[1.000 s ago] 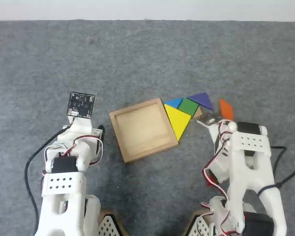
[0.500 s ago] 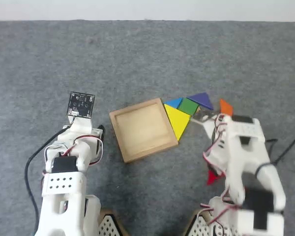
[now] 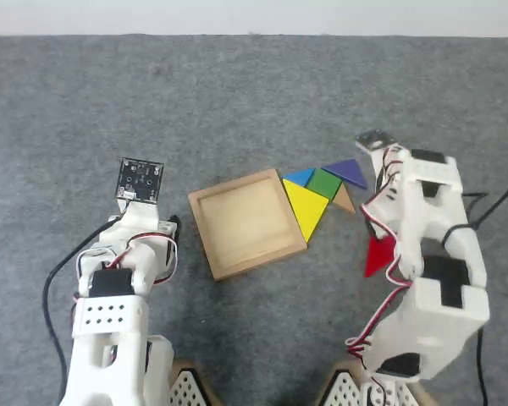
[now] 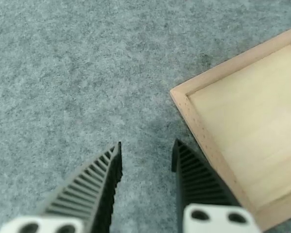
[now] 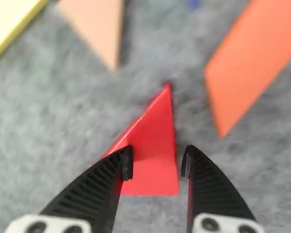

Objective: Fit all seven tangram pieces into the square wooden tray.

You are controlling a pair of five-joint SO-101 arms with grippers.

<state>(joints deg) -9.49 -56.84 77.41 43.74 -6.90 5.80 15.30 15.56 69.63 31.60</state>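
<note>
two pairs of fingers (image 4: 104,174) stand parted: the left gripper (image 4: 146,148) just beside the wooden tray (image 4: 193,127), the right gripper (image 5: 155,162) holding a red triangle (image 5: 157,131) and moving it, right of the tray.

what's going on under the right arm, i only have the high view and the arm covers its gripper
Observer: The right gripper is closed on the red triangle, one finger on each side.
Operator: anything else close by
Observer: An orange parallelogram lies flat on the carpet beside the red triangle's tip, not touching it.
Operator: and the left gripper
Observer: The left gripper is open over bare carpet, just off a corner of the tray.
</note>
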